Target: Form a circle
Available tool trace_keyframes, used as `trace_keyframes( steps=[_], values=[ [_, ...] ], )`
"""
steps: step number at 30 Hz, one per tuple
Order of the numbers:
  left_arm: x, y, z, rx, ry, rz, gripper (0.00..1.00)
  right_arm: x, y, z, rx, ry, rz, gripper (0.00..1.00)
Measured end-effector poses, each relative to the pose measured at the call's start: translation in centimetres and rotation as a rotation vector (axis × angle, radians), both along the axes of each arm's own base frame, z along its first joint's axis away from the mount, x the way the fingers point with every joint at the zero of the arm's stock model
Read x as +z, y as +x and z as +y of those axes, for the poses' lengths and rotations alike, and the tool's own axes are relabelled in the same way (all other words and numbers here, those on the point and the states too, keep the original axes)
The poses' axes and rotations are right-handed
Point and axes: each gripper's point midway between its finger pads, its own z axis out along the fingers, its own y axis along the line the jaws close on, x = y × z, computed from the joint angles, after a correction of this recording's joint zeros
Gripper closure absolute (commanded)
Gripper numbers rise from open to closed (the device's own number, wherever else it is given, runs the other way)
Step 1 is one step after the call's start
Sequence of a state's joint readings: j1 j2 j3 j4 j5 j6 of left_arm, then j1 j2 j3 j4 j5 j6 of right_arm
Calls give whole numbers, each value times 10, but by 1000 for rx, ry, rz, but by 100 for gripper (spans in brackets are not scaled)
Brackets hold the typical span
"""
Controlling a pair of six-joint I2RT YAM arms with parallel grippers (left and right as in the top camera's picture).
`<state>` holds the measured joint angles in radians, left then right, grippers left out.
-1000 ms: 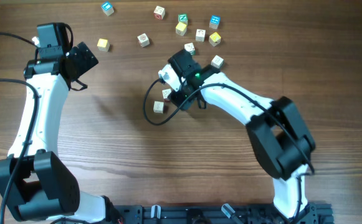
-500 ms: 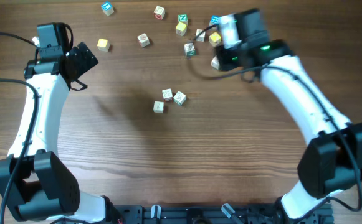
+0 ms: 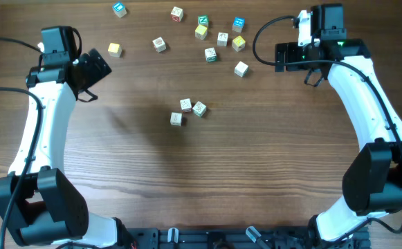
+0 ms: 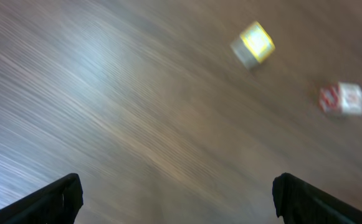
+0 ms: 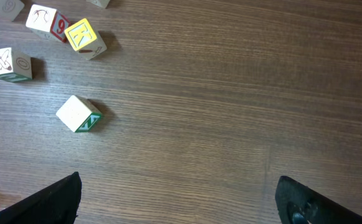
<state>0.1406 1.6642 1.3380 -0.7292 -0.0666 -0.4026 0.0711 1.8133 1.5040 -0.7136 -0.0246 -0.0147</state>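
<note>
Your worktop (image 3: 117, 173) is brown wood-grain. Near its centre you have three pale cubes (image 3: 186, 105) close together. Along the far edge lie scattered cubes (image 3: 222, 38). A yellow-faced cube (image 3: 114, 50) and a blue-faced cube (image 3: 120, 9) sit apart at the left.

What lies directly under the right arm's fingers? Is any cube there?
Only bare wooden table shows between the open right fingers; no cube. The nearest, a pale green-faced cube, lies off to one side. The wood beneath the fingertips themselves is bare.
</note>
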Motion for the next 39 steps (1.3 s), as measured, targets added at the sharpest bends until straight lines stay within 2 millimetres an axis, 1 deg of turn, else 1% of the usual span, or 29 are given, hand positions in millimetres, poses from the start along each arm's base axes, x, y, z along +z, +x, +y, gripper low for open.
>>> trace_keyframes(
  steps=[1, 2, 3, 4, 5, 6, 8, 9, 11, 13, 14, 15, 16, 17, 18, 20, 22, 24, 29, 31, 35, 39],
  values=[
    [-5, -6, -13, -35, -67, 28, 0, 0, 0, 0, 0, 0, 0, 0],
    [-7, -11, -21, -57, -107, 49, 0, 0, 0, 0, 0, 0, 0, 0],
    [-10, -17, -29, -73, -143, 77, 7, 0, 0, 0, 0, 0, -1, 0],
    [-13, -23, -34, -83, -170, 99, 24, 0, 0, 0, 0, 1, 0, 0],
    [-15, -31, -42, -103, -208, 132, 37, 0, 0, 0, -3, 2, 0, 0],
    [-17, -37, -46, -108, -234, 156, 46, 0, 0, 0, -3, 2, 1, 0],
    [-19, -44, -55, -132, -264, 186, 53, 0, 0, 0, -3, 2, 1, 0],
    [-21, -46, -62, -161, -268, 194, 53, 0, 0, 0, -3, 2, 0, 0],
    [-29, -50, -78, -206, -274, 214, 41, 0, 0, 0, -3, 2, 1, 0],
    [-41, -59, -97, -256, -278, 244, 43, 0, 0, 0, -3, 2, 0, 0],
    [-48, -65, -106, -283, -281, 267, 56, 0, 0, 0, -3, 2, 1, 0],
    [-52, -70, -113, -300, -283, 284, 72, 0, 0, 0, -3, 2, 0, 0],
    [-55, -75, -122, -325, -285, 300, 67, 0, 0, 0, -3, 2, 1, 0],
    [-56, -76, -133, -359, -285, 301, 56, 0, 0, 0, -3, 2, 1, 1],
    [-55, -73, -138, -376, -283, 289, 53, 0, 0, 0, -3, 2, 1, 0],
    [-54, -66, -149, -413, -270, 256, 50, 0, 0, 0, -3, 2, 0, 0],
    [-56, -67, -168, -468, -240, 252, 49, 0, 0, 0, -3, 2, 1, 0],
    [-64, -68, -184, -518, -172, 264, 48, 0, 0, 0, -3, 2, 1, 0],
    [-88, -76, -201, -584, -57, 322, 39, 0, 0, 0, -3, 2, 1, 0],
    [-96, -78, -207, -612, -32, 338, 37, 0, 0, 0, -3, 2, 1, 0],
    [-112, -78, -212, -642, -6, 363, 39, 0, 0, 0, -3, 2, 1, 0],
    [-117, -74, -212, -644, 2, 359, 41, 0, 0, 0, -3, 2, 1, 0]
  ],
)
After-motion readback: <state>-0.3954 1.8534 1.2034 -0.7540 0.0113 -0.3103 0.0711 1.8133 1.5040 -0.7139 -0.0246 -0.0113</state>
